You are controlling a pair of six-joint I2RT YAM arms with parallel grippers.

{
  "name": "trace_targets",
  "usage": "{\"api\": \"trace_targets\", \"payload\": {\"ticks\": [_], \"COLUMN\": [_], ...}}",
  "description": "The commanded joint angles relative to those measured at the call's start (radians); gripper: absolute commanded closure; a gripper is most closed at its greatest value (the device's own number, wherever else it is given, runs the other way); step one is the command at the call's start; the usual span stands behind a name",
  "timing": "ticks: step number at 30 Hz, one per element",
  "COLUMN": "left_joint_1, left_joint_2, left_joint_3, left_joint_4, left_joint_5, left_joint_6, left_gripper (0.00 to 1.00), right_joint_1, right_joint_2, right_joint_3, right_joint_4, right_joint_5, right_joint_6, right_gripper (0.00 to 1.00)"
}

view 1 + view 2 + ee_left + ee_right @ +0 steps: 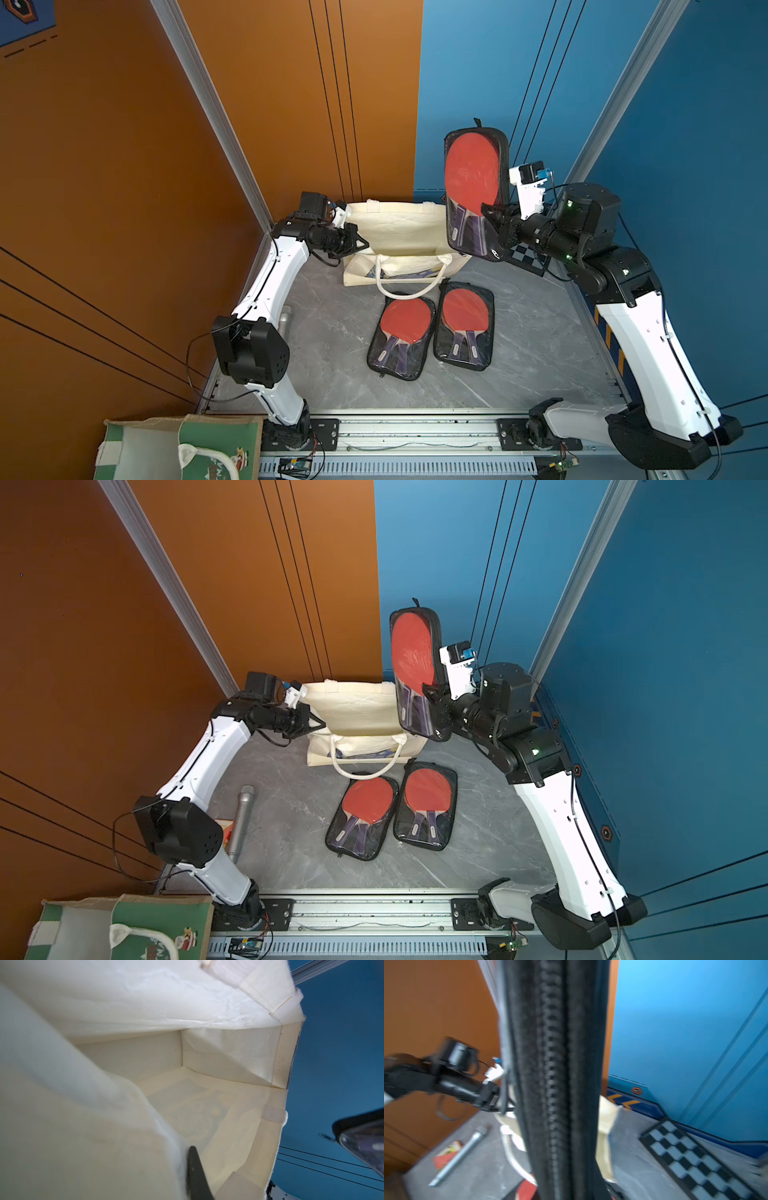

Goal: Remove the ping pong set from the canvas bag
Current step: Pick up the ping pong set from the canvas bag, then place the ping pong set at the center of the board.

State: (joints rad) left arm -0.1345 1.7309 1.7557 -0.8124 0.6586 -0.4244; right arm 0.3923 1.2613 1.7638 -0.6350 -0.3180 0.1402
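Note:
The cream canvas bag point(395, 232) point(353, 712) stands upright at the back of the table, its looped handle toward the front. My left gripper point(361, 245) point(320, 725) is shut on the bag's left rim; one dark finger point(195, 1174) presses the cloth, and the bag's inside point(207, 1053) shows only bare cloth. My right gripper point(492, 216) point(434, 696) is shut on a ping pong set point(473, 178) point(415, 654), a black zip case with red paddles, held upright in the air above the bag's right end. The case's zip edge point(554, 1084) hides the right jaws.
Two more ping pong sets point(405, 332) point(465, 326) lie flat in front of the bag. A silver metal tube point(241, 820) and a red packet point(227, 829) lie at the left. A checkerboard point(528, 257) sits at the back right. A green-and-white tote point(178, 449) stands front left.

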Motion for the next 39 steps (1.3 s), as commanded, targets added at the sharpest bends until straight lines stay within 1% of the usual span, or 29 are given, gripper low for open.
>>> {"api": "trace_targets", "payload": {"ticks": [1,4,6,9,12,14,17,18,19,23,28,30,35,36,39], "left_joint_1": [0.000,-0.001,-0.006,-0.003,-0.005,-0.005,-0.002,0.001,0.003,0.008,0.010,0.009,0.004,0.003,0.001], "left_joint_2": [0.062,0.117,0.146,0.176,0.204,0.224,0.256,0.268,0.276,0.302,0.314,0.315,0.300,0.296,0.281], "left_joint_3": [0.072,0.121,0.143,0.152,0.179,0.203,0.245,0.258,0.270,0.298,0.303,0.305,0.306,0.304,0.281], "left_joint_4": [0.032,0.045,0.052,0.084,0.093,0.098,0.123,0.133,0.136,0.149,0.168,0.170,0.170,0.169,0.170], "left_joint_5": [0.054,0.061,0.057,0.068,0.085,0.087,0.088,0.091,0.092,0.099,0.102,0.105,0.101,0.101,0.093], "left_joint_6": [-0.072,-0.085,-0.084,-0.111,-0.122,-0.132,-0.162,-0.176,-0.185,-0.207,-0.226,-0.229,-0.227,-0.225,-0.220], "left_gripper": [1.00,1.00,1.00,1.00,1.00,1.00,1.00,1.00,1.00,1.00,1.00,1.00,1.00,1.00,1.00], "right_joint_1": [-0.003,-0.003,0.002,0.051,0.141,0.210,0.294,0.301,0.343,0.394,0.456,0.478,0.506,0.511,0.529], "right_joint_2": [-0.025,-0.066,-0.069,-0.069,-0.057,-0.039,-0.013,0.002,0.012,0.054,0.104,0.132,0.263,0.292,0.398], "right_joint_3": [-0.109,-0.228,-0.299,-0.421,-0.527,-0.541,-0.542,-0.541,-0.542,-0.593,-0.656,-0.681,-0.746,-0.743,-0.710], "right_joint_4": [0.239,0.443,0.528,0.610,0.724,0.749,0.739,0.725,0.710,0.677,0.715,0.769,0.999,1.040,1.077], "right_joint_5": [-0.329,-0.411,-0.440,-0.447,-0.438,-0.424,-0.388,-0.383,-0.375,-0.347,-0.317,-0.297,-0.224,-0.211,-0.144], "right_joint_6": [0.311,0.514,0.628,0.718,0.801,0.813,0.815,0.820,0.820,0.840,0.871,0.898,1.017,1.033,1.078], "right_gripper": [1.00,1.00,1.00,1.00,1.00,1.00,1.00,1.00,1.00,1.00,1.00,1.00,1.00,1.00,1.00]}}
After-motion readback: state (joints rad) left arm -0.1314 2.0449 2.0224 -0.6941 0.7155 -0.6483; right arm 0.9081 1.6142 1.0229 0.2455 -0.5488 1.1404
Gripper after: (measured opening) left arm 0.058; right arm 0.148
